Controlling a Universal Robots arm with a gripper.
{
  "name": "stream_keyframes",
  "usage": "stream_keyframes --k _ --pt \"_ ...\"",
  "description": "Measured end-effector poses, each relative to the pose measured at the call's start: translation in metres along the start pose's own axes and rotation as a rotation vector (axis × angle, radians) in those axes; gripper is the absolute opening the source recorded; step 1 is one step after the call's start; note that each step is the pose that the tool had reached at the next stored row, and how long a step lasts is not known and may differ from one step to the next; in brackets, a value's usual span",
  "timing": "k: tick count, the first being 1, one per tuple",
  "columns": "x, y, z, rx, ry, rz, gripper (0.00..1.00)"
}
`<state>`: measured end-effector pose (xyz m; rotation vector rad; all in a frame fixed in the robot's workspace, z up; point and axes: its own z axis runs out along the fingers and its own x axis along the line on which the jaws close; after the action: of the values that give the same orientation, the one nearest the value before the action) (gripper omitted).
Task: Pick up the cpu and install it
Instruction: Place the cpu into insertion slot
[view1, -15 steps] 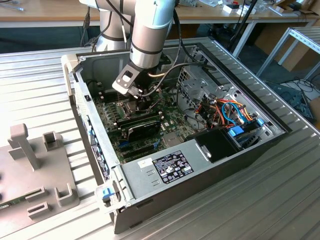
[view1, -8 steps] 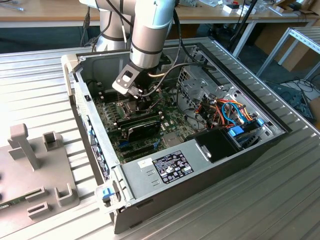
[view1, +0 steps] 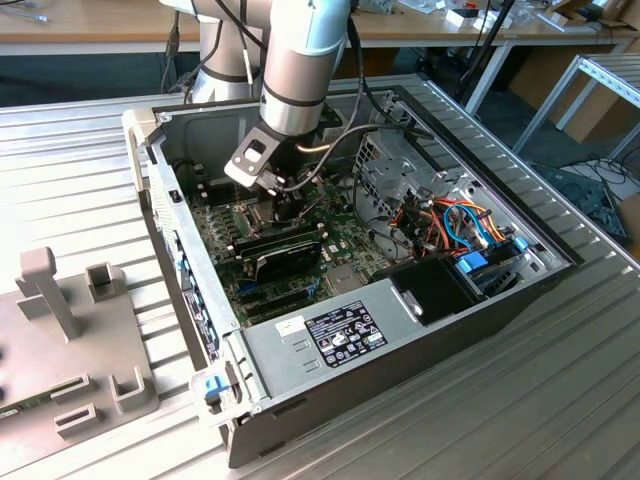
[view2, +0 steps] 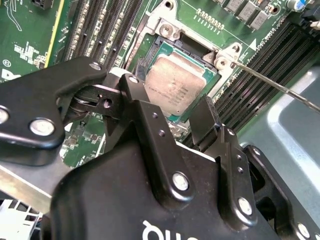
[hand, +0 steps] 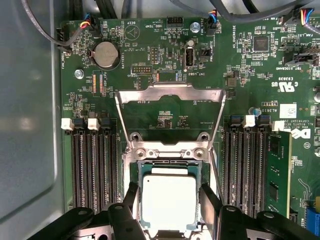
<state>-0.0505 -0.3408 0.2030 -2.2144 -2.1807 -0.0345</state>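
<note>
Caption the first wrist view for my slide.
Gripper low over the cpu, which lies in the motherboard socket with its metal frame hinged open.

Carrying everything on a ribbed grey metal table (view1: 80, 180), slats running lengthwise under the load. Lying flat on it, lid off and open side facing up, a computer case (view1: 400, 385), taking up the middle of the tabletop. Sitting to the exterior view's left of the case, near it but apart, a flat grey fixture plate (view1: 40, 350) with low upright blocks and one taller post (view1: 50, 285). Standing just behind the case, the arm's base (view1: 215, 75). Stretching on past the case toward the exterior view's right, more of the ribbed top.
</note>
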Motion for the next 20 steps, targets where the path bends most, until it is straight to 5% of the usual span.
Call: stream_keyframes --k 8,13,20 --pt "0.0002 0.0 0.0 0.0003 -0.001 0.0 0.61" --pt "0.0009 0.0 0.0003 -0.0001 -0.0139 0.0 0.61" --pt "0.0031 -0.0002 0.0021 -0.0001 -0.0144 0.0 0.61"
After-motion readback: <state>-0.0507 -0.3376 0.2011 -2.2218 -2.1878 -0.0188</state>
